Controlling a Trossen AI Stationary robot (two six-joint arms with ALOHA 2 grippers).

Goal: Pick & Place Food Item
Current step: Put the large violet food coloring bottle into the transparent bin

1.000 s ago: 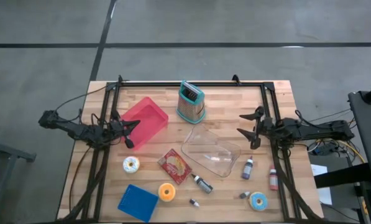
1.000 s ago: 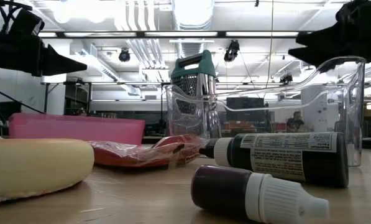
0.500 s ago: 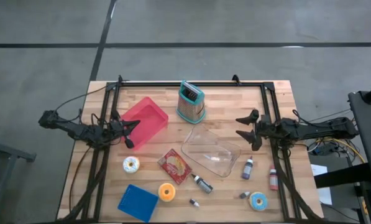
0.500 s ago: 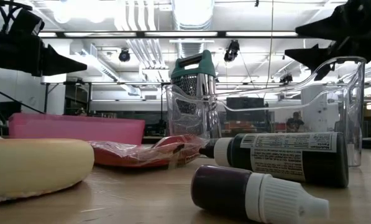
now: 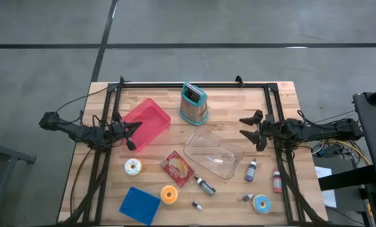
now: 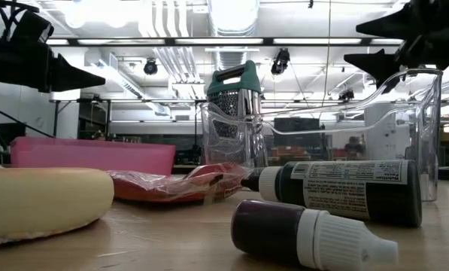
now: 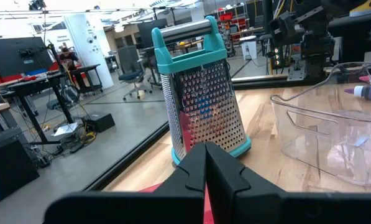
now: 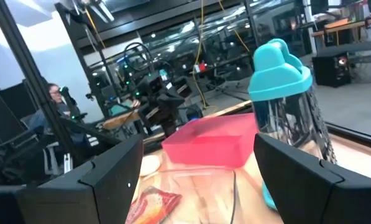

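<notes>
Right gripper point(image 5: 249, 125): you've edged it inward, fingers spread and empty, clear container point(image 5: 214, 153) just ahead; no food approached yet.
Left gripper point(image 5: 131, 134): unmoved, fingers together, over pink tray point(image 5: 147, 122).

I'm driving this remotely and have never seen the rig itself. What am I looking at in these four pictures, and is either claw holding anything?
Two dark robot arms work at a wooden table. One picture looks straight down, one sits at tabletop height, and one rides on each wrist. The left gripper is shut and empty beside the pink tray. The right gripper is open and empty near the clear container. Also there: a box grater, a red food packet, doughnuts, small bottles, a blue lid.
</notes>
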